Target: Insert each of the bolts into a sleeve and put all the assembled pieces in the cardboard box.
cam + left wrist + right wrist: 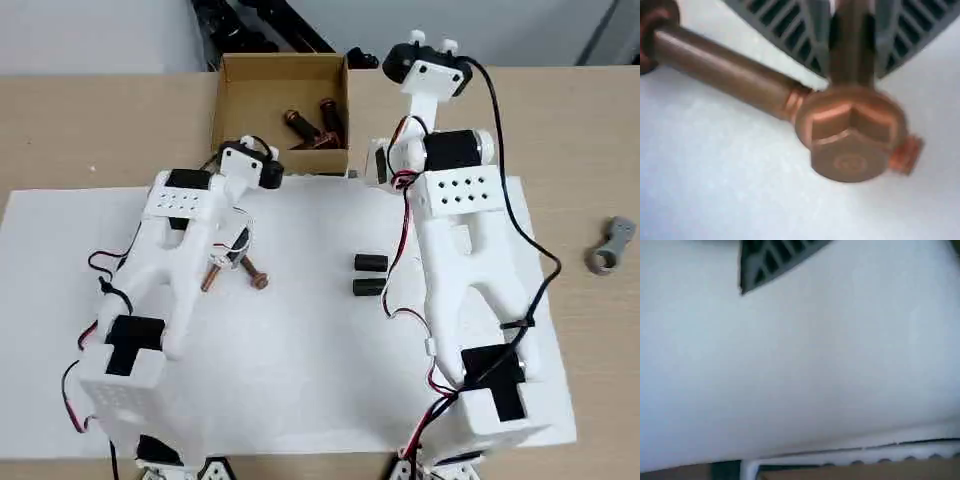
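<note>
Left gripper (pixel 850 62): fingers (pixel 785 35) clamped on the shaft of one bolt (pixel 850 135), hex head down at the white sheet (pixel 300 380), left half. Second bolt (pixel 725 70) lies with its end against that head. Two black sleeves (pixel 370 262) side by side, mid-sheet. Right gripper (pixel 380 165) just beside the cardboard box (pixel 228 110), at the sheet's far edge; its grip cannot be told. Assembled pieces (pixel 312 128) lie in the box.

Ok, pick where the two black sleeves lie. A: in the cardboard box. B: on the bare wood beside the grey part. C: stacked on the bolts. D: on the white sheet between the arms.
D: the farther sleeve and the nearer sleeve lie side by side on the white sheet between the arms, outside the cardboard box.
</note>
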Robot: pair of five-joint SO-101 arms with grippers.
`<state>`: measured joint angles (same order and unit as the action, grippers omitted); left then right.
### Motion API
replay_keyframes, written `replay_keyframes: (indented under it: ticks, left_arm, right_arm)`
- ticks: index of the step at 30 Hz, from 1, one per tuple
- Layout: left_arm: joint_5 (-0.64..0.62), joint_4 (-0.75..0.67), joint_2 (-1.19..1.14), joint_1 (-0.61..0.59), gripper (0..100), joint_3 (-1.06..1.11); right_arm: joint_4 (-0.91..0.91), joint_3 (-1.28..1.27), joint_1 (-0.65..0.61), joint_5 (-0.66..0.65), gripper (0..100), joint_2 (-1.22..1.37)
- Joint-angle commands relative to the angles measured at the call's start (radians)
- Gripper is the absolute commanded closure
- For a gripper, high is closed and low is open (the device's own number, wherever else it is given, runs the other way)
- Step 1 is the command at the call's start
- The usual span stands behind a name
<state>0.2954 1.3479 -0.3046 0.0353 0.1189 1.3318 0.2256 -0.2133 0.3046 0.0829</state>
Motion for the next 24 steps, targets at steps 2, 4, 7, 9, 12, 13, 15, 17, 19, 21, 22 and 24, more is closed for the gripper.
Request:
replay_keyframes:
  ticks: [2, 4, 7, 9, 12, 13, 15, 17, 19, 21, 22, 24]
  left_arm:
    - [0.009, 0.002, 0.009, -0.009, 100, -0.01]
    - [0.011, 0.015, 0.025, -0.005, 100, -0.012]
    - [0.009, 0.068, 0.117, -0.009, 100, -0.01]
    - [0.009, 0.107, 0.193, -0.018, 100, -0.005]
    - [0.002, 0.175, 0.322, -0.035, 100, -0.005]
    - [0.0, 0.198, 0.367, -0.043, 100, -0.005]
    - [-0.005, 0.238, 0.453, -0.063, 100, -0.005]
    - [-0.025, 0.27, 0.545, -0.087, 100, -0.005]
    - [-0.035, 0.299, 0.634, -0.11, 100, -0.004]
    - [-0.061, 0.322, 0.718, -0.13, 100, -0.004]
    - [-0.069, 0.336, 0.758, -0.14, 100, -0.004]
    - [-0.083, 0.364, 0.829, -0.146, 100, -0.002]
  right_arm:
    - [0.008, 0.006, 0.004, 0.005, 78.6, -0.056]
    - [0.01, 0.006, 0.004, 0.003, 78.6, -0.058]
    - [0.091, 0.006, 0.002, 0.003, 78.6, -0.058]
    - [0.168, 0.006, -0.002, 0.003, 78.6, -0.053]
    - [0.292, 0.006, -0.004, 0.003, 78.6, -0.048]
    - [0.32, 0.006, -0.004, 0.003, 78.6, -0.048]
    - [0.334, 0.003, 0.001, 0.002, 78.6, -0.048]
    - [0.334, -0.012, 0.007, -0.02, 78.6, -0.048]
    - [0.332, -0.032, -0.004, -0.101, 78.6, -0.047]
    - [0.332, -0.044, -0.018, -0.196, 78.6, -0.047]
    - [0.332, -0.046, -0.024, -0.252, 78.6, -0.047]
    - [0.332, -0.046, -0.025, -0.367, 78.6, -0.047]
